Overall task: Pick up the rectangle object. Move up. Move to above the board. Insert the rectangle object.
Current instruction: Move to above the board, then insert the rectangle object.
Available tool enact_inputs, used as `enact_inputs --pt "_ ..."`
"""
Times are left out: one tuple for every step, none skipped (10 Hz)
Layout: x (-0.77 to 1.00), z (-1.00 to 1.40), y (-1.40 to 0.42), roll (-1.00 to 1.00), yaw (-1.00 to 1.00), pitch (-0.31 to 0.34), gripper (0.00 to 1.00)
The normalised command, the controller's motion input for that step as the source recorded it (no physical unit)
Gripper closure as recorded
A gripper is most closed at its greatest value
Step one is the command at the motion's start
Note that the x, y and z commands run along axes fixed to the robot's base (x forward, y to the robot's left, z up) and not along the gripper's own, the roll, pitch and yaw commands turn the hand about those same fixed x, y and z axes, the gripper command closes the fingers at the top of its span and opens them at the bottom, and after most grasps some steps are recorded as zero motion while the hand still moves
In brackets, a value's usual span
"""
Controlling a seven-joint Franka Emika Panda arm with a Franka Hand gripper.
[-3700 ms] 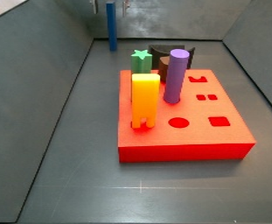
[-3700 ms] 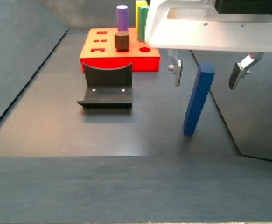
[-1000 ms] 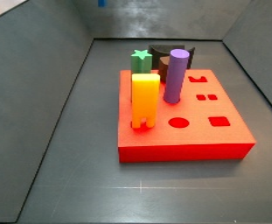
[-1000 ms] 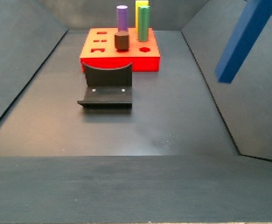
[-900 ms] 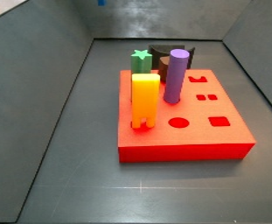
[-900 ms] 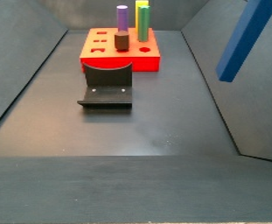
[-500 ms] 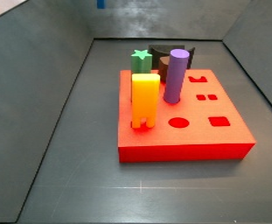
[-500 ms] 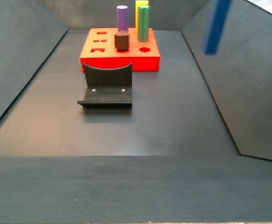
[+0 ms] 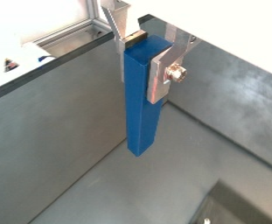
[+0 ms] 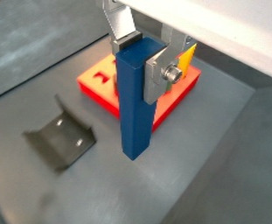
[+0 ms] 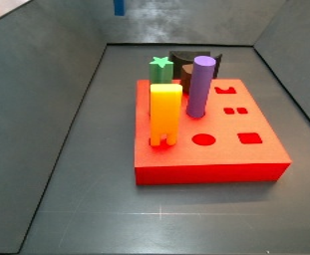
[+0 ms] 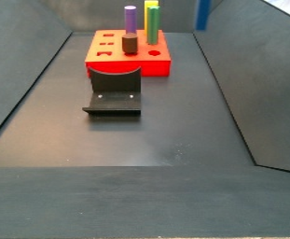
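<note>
- while the gripper [image 9: 148,54] carries the rectangle object [image 9: 142,98] high over the floor, its two silver plates are clamped on the bar's upper end, one on each broad face, so the pincer is closed on the piece and nothing else.
- the bar hangs straight down from the fingers, long axis vertical; its free lower end is well clear of the dark floor in both wrist views.
- in a wrist view the board [image 10: 105,80] lies beyond and below the bar's lower half, partly hidden behind it; the fixture [image 10: 61,136] sits on the floor off to one side, apart from the board.
- in both side views only the bar's lower tip shows at the upper edge of the picture [image 11: 119,6] [image 12: 202,14]; the gripper itself is out of frame there.
- in a side view the board [image 11: 217,164] already holds a yellow-orange block [image 11: 165,115], a purple cylinder [image 11: 201,86] and a green star piece [image 11: 160,68]; several cut-outs near its other edge stand open.
- my judgement: lifting is done and the travel toward the board is the step in hand. the bar is still short of the board, so the move is a level carry, keeping the axis upright, until the tip stands over a matching open slot.
</note>
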Motion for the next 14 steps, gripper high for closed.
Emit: enact_inputs --pt "0.35 0.15 -1.0 -0.01 0.01 0.118 1.0" --pt "0.35 0.15 -1.0 -0.01 0.01 0.115 1.0" --pt "0.36 0.15 -1.0 0.0 0.01 0.115 1.0" --pt "0.37 0.16 -1.0 0.0 0.01 0.122 1.0" --pt "0.38 0.16 -1.0 0.0 0.01 0.12 1.0" --pt "0.39 0.16 -1.0 0.0 0.01 0.123 1.0" --pt "0.4 0.16 -1.0 0.0 0.01 0.124 1.0" --pt "0.43 0.17 -1.0 0.0 0.01 0.133 1.0" --pt "0.37 0.14 -0.81 0.01 0.01 0.137 1.0" --pt "0.21 0.07 -0.35 0.03 0.0 0.124 1.0" --pt "0.15 0.05 -0.25 0.03 0.01 0.104 1.0" --pt "0.48 0.0 -0.18 0.0 -0.54 0.0 1.0" --pt "0.55 0.0 -0.18 0.0 -0.49 0.0 1.0" --pt "0.63 0.0 -0.19 0.0 -0.43 0.0 1.0"
